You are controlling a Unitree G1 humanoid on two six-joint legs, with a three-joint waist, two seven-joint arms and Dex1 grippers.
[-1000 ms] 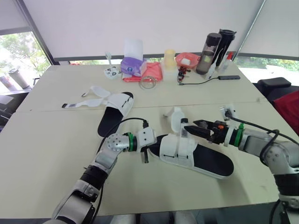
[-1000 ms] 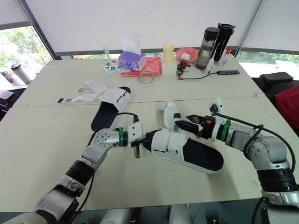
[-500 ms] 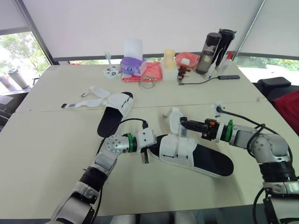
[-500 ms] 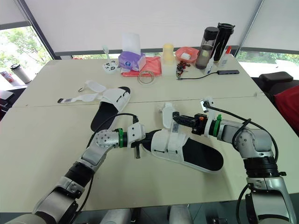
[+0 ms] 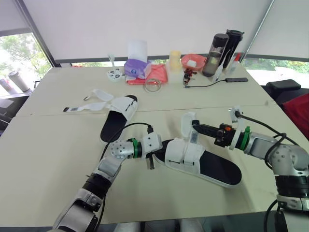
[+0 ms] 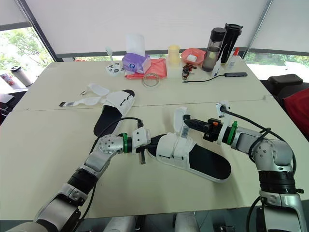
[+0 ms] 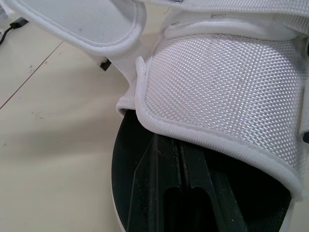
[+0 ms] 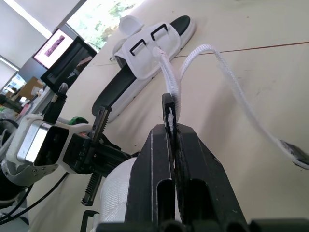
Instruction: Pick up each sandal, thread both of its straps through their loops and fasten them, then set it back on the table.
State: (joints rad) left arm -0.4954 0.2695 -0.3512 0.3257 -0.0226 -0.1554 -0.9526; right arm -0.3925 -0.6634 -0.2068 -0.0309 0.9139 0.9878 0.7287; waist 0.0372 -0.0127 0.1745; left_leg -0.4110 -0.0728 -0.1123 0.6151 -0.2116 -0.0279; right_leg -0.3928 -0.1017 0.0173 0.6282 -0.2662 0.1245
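The far sandal [image 5: 118, 113] lies flat on the table [image 5: 48, 145], beyond the near sandal [image 5: 186, 155] and to its left. Both of its straps are undone and splayed away from the near sandal.

The left claw [image 7: 179, 154] is pushed in at the near sandal's left end. Its fingers are drawn together and lie on the black footbed under the white upper. I see nothing pinched between them, so they look to be pinning the sandal rather than gripping it.

The near sandal rests on the table. One strap [image 5: 186, 122] is lifted off the upper on the side away from the robot, and the right claw [image 8: 171, 121], reaching in from the sandal's right, is clamped on it a little way back from its free end.

The strap looks like soft, limp webbing that weighs next to nothing, so it will probably flop unless held close to the tip. The sole seems light and likely to skate across the table, so it should be held down at the toe while the strap is fed through.
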